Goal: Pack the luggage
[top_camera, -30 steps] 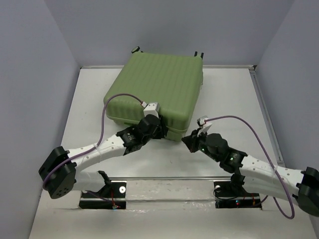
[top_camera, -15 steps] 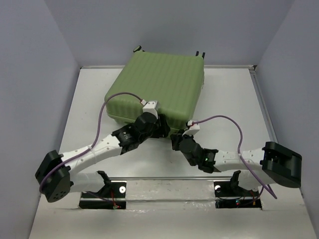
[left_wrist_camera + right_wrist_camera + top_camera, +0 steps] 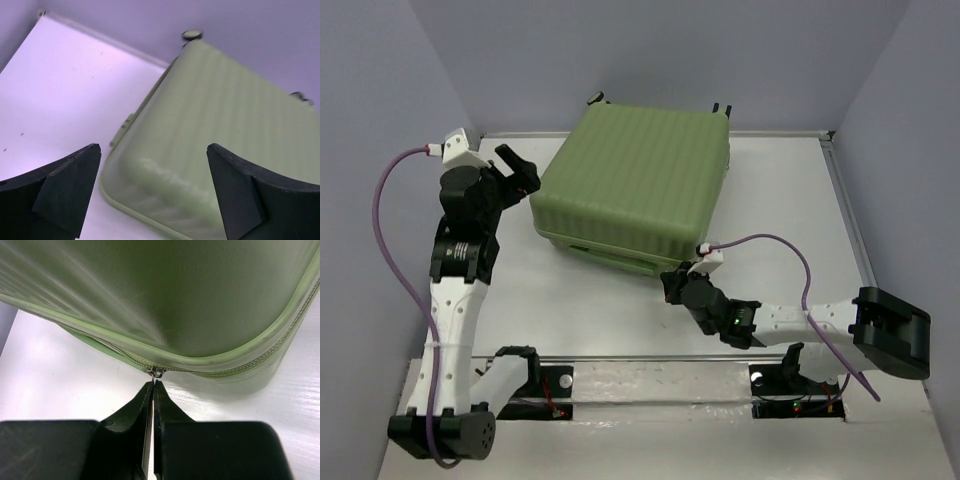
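Observation:
The luggage (image 3: 640, 180) is a light-green ribbed hard-shell suitcase lying flat with its lid down at the back middle of the table. My right gripper (image 3: 670, 285) is at its near front edge. In the right wrist view the right gripper (image 3: 154, 385) is shut on the small metal zipper pull (image 3: 156, 373) on the seam of the luggage (image 3: 165, 295). My left gripper (image 3: 520, 172) hangs raised off the suitcase's left side. It stands open and empty (image 3: 152, 150), looking down at the corner of the luggage (image 3: 225, 135).
Grey walls close in the white table (image 3: 770, 200) at the back and both sides. The suitcase's black wheels (image 3: 720, 107) point to the back wall. Purple cables loop off both wrists. The arms' base plates (image 3: 550, 385) sit at the near edge.
The left arm has lifted away from the suitcase's front edge, swung to the far left and opened. The right gripper moved slightly left along the front seam and stays shut there.

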`<state>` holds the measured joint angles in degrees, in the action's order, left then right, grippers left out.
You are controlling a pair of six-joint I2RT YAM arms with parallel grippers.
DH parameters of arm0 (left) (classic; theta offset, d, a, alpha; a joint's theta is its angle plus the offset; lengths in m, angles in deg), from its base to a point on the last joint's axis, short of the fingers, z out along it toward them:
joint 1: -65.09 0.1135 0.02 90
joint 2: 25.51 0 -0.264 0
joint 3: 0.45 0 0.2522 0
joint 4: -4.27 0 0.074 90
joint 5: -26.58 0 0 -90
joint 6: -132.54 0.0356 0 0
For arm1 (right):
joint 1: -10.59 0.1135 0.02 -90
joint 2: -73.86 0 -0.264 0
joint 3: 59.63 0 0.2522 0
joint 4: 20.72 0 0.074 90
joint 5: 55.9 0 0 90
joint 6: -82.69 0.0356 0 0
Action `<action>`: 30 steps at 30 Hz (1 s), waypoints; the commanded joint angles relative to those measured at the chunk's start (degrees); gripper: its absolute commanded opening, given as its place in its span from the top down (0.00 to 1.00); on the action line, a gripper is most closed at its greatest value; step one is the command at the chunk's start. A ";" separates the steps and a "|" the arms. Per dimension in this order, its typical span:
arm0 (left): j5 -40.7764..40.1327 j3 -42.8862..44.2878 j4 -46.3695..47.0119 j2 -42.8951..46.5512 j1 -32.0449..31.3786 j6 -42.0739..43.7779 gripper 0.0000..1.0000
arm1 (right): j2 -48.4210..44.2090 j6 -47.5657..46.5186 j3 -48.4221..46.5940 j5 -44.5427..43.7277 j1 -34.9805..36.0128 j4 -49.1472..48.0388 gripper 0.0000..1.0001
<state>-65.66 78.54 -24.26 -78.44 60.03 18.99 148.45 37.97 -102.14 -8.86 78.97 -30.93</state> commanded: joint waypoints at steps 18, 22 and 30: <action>32.46 -15.30 14.13 -19.32 1.20 -1.05 0.10 | 15.65 -12.91 -21.47 10.43 2.98 0.85 0.93; 33.61 -15.84 13.54 -17.31 -1.97 -1.41 0.10 | 26.73 -18.64 -37.40 16.92 4.39 3.13 0.93; 35.72 -11.80 1.51 -8.43 -1.53 4.12 0.07 | 43.35 -22.77 -55.79 24.23 4.92 0.25 0.93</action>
<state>-45.55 65.91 -9.15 -91.14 63.29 22.55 188.07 17.55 -149.87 0.25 80.21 -21.90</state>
